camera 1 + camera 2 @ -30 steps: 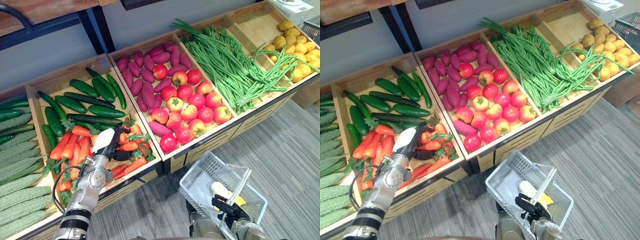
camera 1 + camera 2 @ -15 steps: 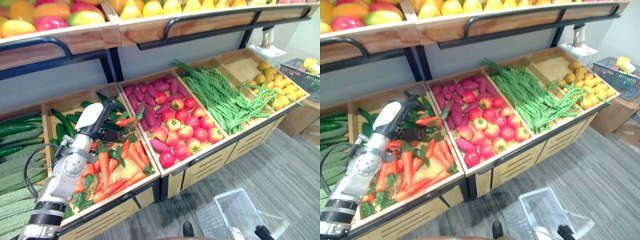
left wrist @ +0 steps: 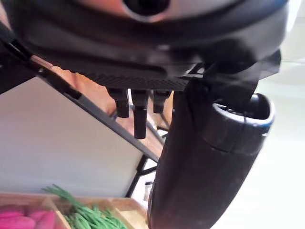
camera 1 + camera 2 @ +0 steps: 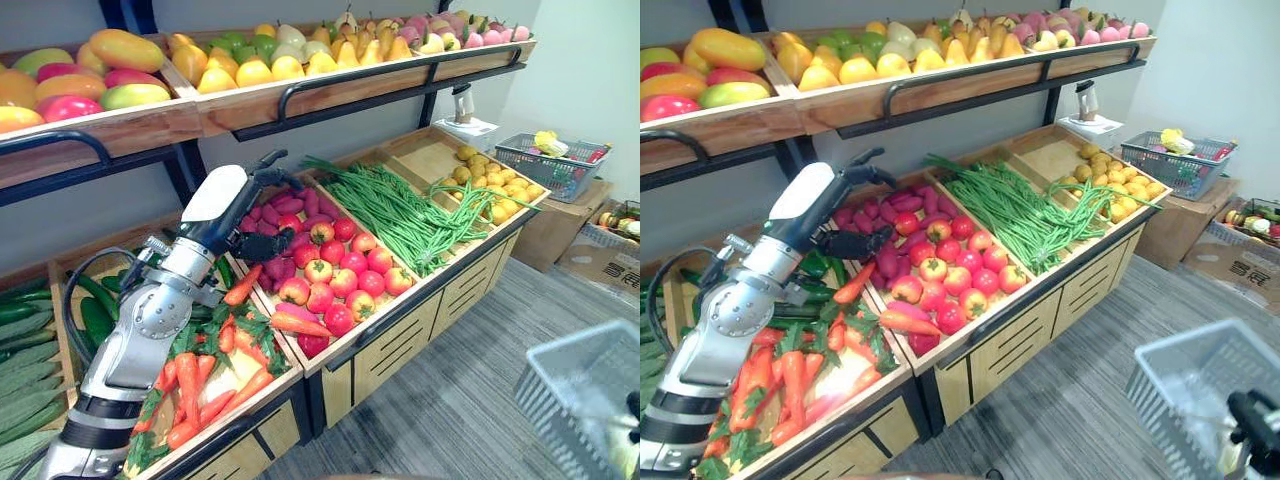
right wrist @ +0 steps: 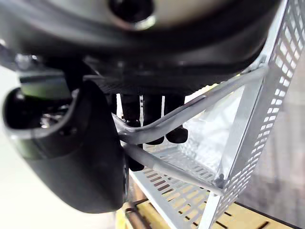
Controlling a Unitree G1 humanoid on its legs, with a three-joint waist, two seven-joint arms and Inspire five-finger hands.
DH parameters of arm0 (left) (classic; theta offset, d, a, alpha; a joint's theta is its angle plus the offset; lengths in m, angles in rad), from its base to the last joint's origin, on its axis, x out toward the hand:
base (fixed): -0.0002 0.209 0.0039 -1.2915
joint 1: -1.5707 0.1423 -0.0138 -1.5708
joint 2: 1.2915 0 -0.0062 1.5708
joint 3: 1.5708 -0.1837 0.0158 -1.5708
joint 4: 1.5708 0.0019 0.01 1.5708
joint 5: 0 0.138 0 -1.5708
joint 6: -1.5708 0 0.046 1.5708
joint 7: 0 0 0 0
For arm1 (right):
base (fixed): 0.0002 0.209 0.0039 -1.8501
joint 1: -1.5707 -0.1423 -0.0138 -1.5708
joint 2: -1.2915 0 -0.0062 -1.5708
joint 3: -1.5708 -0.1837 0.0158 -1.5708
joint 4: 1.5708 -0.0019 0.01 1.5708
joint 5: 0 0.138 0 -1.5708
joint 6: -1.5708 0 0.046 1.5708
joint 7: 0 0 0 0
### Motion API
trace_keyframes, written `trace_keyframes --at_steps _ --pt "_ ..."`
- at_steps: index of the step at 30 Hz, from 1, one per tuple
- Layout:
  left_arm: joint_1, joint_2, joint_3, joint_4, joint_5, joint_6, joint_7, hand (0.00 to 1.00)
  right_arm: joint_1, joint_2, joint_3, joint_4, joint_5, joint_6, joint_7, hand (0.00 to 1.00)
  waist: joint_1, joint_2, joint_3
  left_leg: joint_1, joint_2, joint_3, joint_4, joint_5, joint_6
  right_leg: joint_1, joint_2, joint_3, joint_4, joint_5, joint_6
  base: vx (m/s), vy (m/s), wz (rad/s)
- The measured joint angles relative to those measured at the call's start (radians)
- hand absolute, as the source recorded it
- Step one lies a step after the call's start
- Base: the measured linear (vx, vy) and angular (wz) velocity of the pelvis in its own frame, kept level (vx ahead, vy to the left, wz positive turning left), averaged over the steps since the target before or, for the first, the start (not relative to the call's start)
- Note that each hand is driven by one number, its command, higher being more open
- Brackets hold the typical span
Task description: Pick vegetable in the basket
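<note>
1. Eye views: the left hand [image 4: 238,203] hangs raised at 10 o'clock above the bins. Its fingers are loosely apart and nothing shows between them. A carrot [image 4: 243,285] lies just below it at the edge of the carrot bin [image 4: 285,385]. A second carrot [image 4: 297,323] rests across the tomatoes [image 4: 335,275], and the heap [image 4: 190,375] of carrots sits at 7 o'clock. The basket [image 4: 585,390] is at 4 o'clock, well apart from the left hand, with the right hand [image 4: 1252,412] at its edge.
2. Left wrist view: the fingers [image 3: 135,114] and thumb stand apart and hold nothing. Beans [image 3: 86,217] show far beyond them.
3. Right wrist view: the right hand's fingers are loosely extended, with the handle [image 5: 190,112] between them and the thumb.
4. Risks, as I judge them:
   - No vegetable is in hand, so a move to the basket now would deliver nothing.
   - Reaching down again could nudge the loose carrot further among the tomatoes.
   - The basket hangs low and off to the side, so a drop from this height could miss it or swing it.
</note>
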Motion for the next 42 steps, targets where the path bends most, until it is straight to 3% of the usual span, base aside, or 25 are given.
trace_keyframes --at_steps 6,15,26,27,33,42 --pt "0.000 -0.028 0.000 0.000 0.000 0.020 -0.016 0.00 -0.024 -0.033 -0.018 -0.055 -0.002 -0.026 0.027 0.00 -0.016 -0.011 0.018 0.000 0.002 0.001 0.004 0.000 0.000 -0.001 0.001 0.003 0.000 0.002 0.001 -0.01 0.055 -0.03" --pt "0.002 -0.045 -0.002 0.000 0.000 0.044 -0.026 0.00 -0.020 -0.050 0.034 -0.071 -0.014 0.064 0.087 0.00 -0.022 0.017 0.036 -0.005 -0.006 0.000 -0.004 0.000 -0.001 -0.008 -0.003 0.003 0.000 0.003 0.001 0.01 0.075 0.00" --pt "0.095 -0.045 0.002 0.002 -0.018 0.085 -0.066 0.00 -0.017 -0.050 0.034 -0.087 -0.025 0.076 0.092 0.00 -0.021 0.018 0.039 -0.012 -0.013 -0.013 -0.011 0.000 0.003 -0.008 -0.017 -0.007 0.000 0.004 0.005 -0.01 0.047 0.03" --pt "0.113 -0.046 0.002 0.003 -0.018 0.089 -0.072 1.00 -0.015 -0.050 0.034 -0.091 -0.026 0.081 0.095 0.00 -0.021 0.018 0.039 -0.014 -0.013 -0.015 -0.011 0.000 0.003 -0.009 -0.018 -0.009 0.000 0.004 0.005 0.00 0.009 0.08" --pt "0.210 -0.083 0.003 0.127 -0.018 0.149 -0.111 1.00 -0.005 -0.050 0.069 -0.096 -0.044 0.094 0.110 0.00 -0.020 0.015 0.043 -0.024 -0.018 -0.031 -0.011 -0.001 0.007 -0.010 -0.028 -0.021 0.000 0.003 0.007 -0.02 0.048 0.07" --pt "0.273 -0.135 0.003 0.360 0.022 0.151 -0.103 1.00 0.013 -0.054 0.143 -0.095 -0.045 0.102 0.164 0.00 -0.014 0.008 0.066 -0.032 -0.027 -0.033 -0.016 -0.001 0.010 -0.018 -0.033 -0.020 0.000 0.004 0.009 0.00 0.052 0.01"
